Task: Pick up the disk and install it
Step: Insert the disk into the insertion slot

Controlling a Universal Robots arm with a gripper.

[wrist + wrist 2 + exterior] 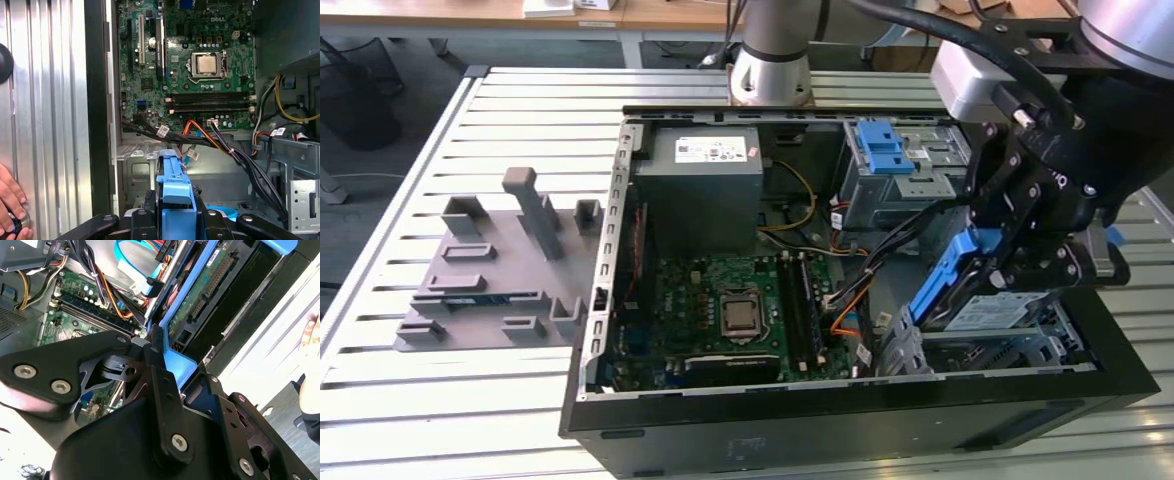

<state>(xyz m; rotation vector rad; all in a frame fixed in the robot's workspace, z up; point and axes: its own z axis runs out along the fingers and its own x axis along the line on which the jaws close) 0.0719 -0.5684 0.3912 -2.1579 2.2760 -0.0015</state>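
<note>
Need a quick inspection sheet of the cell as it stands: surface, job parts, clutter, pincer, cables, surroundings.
Surface: slatted metal table, carrying an open black computer case.
Job's things: flat silver disk in a blue plastic frame, tilted over the metal drive bay at the exterior view's right; not lying flat in it.
Clutter: grey plastic fixture plate with upright holders on the table beside the case.
Grippers: pincer shut on the disk's blue frame.
Cables: black cable bundle and orange wires run close beside the bay.
Surroundings: a person's hand at the table's edge; wooden desks behind.
</note>
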